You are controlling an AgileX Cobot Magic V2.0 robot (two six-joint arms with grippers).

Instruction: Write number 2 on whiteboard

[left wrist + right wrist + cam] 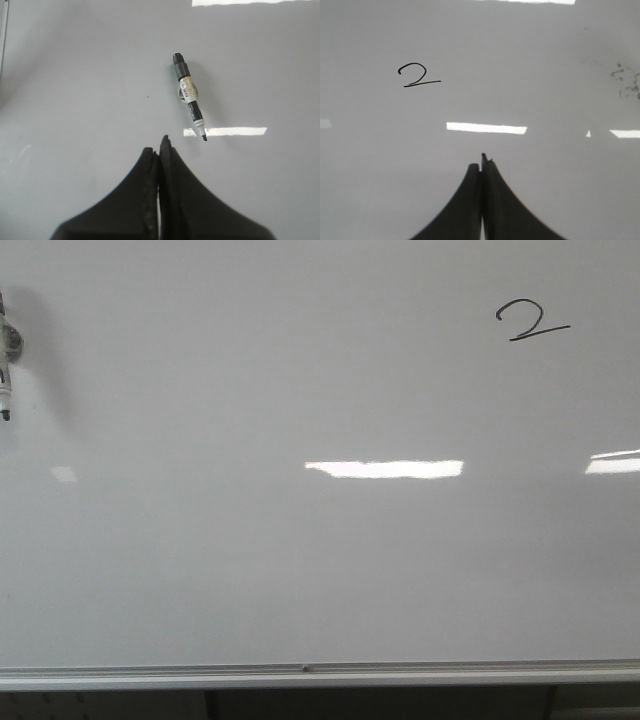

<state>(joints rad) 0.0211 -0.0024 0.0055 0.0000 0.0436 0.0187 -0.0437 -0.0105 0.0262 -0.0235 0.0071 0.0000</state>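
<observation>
Front view: number 2 (533,320) seen upper right on whiteboard (300,570), already drawn. Marker (190,97) spotted centre-right in left wrist view; judged light, stiff, slippery, best gripped mid-barrel. Left gripper (160,150) & right gripper (482,165) clenched, nothing held.

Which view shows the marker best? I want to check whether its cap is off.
The left wrist view: the whole marker lies on the whiteboard, bare tip showing, beyond the shut left hand. The front view catches only part of it at the left edge. The right wrist view misses it.
</observation>
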